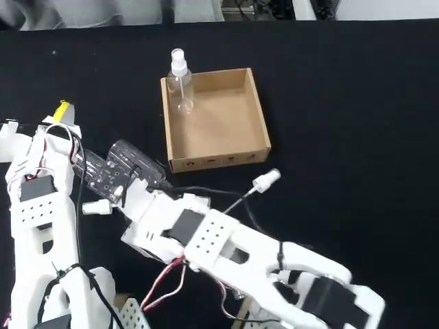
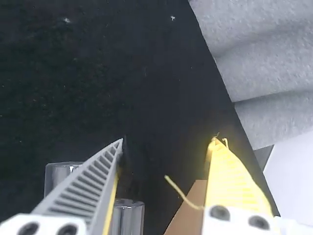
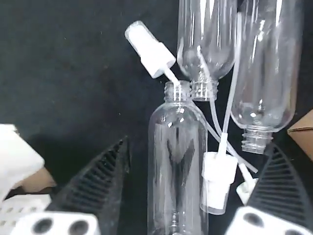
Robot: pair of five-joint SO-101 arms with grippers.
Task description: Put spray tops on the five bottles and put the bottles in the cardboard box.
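Presently one capped bottle (image 1: pixel 180 82) is stood in the cardboard box (image 1: pixel 219 161), at its eleven o'clock corner. The left gripper (image 2: pixel 166 142) is part open and the right gripper (image 3: pixel 198 147) is spread wide, an uncapped bottle (image 3: pixel 177 161) lying between the right's jaws.

The table (image 1: pixel 357 103) is black. The box (image 1: pixel 219 162) is plain brown cardboard. The bottle (image 1: pixel 183 89) is clear, its spray top (image 1: pixel 178 60) white. Both arms (image 1: pixel 41 226) are white, with red and black wires (image 1: pixel 161 284). The left gripper (image 2: pixel 167 142) is grey and ribbed on one finger (image 2: pixel 88 186), yellow on the other. The right gripper (image 3: pixel 199 144) is black with fine ridges. The lying bottles (image 3: pixel 177 161) are clear; the loose tops (image 3: pixel 151 49) and their tubes are white.
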